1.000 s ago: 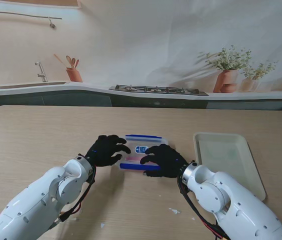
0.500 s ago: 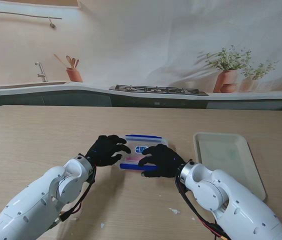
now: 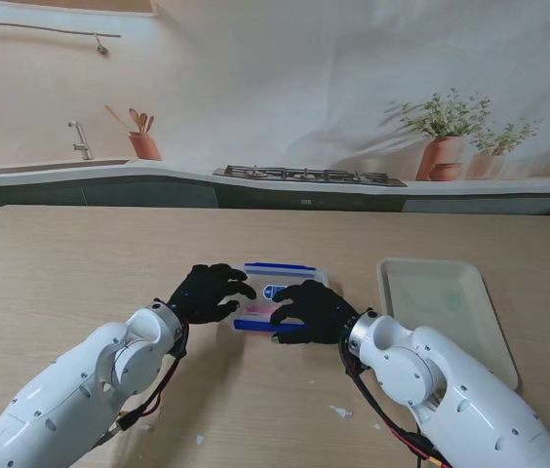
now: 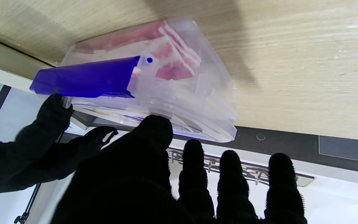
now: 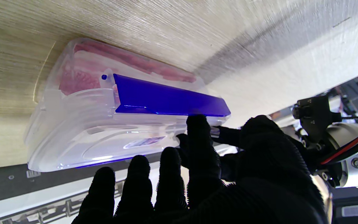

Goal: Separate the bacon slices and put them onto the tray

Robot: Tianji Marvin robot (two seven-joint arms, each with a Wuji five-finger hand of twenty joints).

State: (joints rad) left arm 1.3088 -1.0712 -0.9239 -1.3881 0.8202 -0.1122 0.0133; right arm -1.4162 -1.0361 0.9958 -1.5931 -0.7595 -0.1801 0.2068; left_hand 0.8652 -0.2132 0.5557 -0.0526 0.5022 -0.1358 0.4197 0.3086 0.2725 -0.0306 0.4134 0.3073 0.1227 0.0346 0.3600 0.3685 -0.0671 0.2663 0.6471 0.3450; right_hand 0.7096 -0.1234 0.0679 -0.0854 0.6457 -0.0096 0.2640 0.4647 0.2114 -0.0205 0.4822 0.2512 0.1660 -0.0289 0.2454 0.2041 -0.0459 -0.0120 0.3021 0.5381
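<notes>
A clear lidded container (image 3: 280, 289) with blue latches lies mid-table, pink bacon slices (image 4: 172, 67) showing through its wall. My left hand (image 3: 207, 292) rests on its left end, fingers spread, thumb (image 4: 154, 127) pressed on the lid. My right hand (image 3: 314, 310) covers the near right part of the container. One right fingertip (image 5: 197, 124) touches the near blue latch (image 5: 166, 99), which sticks outward from the container (image 5: 82, 130); the other fingers are stretched out free. The pale empty tray (image 3: 441, 307) sits to the right of the container.
Small white scraps (image 3: 340, 411) lie on the table near me. A counter with a sink (image 3: 80, 146), a stove (image 3: 304, 175) and potted plants (image 3: 446, 146) runs along the far edge.
My right hand and forearm have crept slightly left along the container's near side. The left hand and the container have stayed put.
</notes>
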